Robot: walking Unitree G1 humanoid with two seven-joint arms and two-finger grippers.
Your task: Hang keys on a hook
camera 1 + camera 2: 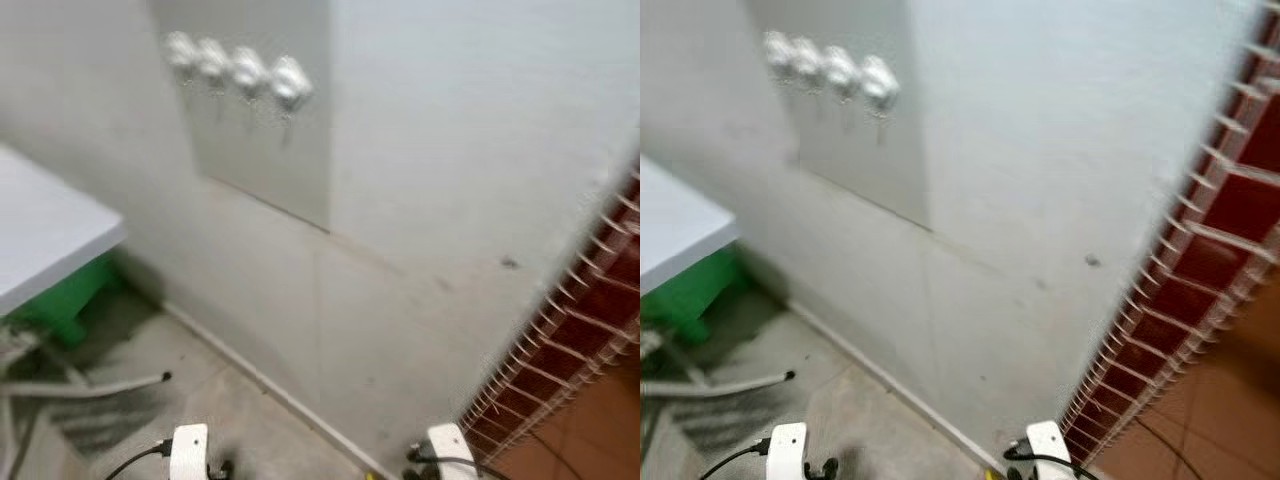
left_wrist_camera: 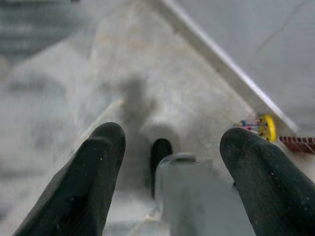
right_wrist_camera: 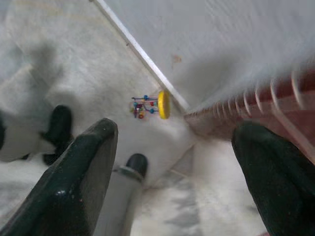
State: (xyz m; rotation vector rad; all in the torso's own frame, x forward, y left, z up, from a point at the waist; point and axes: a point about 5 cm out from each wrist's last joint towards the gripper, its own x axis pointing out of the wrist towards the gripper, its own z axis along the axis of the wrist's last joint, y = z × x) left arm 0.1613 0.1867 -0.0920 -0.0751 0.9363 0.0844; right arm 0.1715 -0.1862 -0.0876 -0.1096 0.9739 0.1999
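Down low, both arms idle: left gripper (image 2: 172,147) fingers spread over floor (image 2: 59,98); right gripper (image 3: 174,147) fingers spread above bead toy beside wall; hooks (image 1: 240,70) high up.

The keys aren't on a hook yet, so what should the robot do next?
Probably look around for the keys, which are out of view. Both grippers are open and hold nothing, and the hooks sit high on the wall, so picking up comes first.

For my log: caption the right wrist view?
Open right gripper over floor, yellow-based bead toy lying by the wall.
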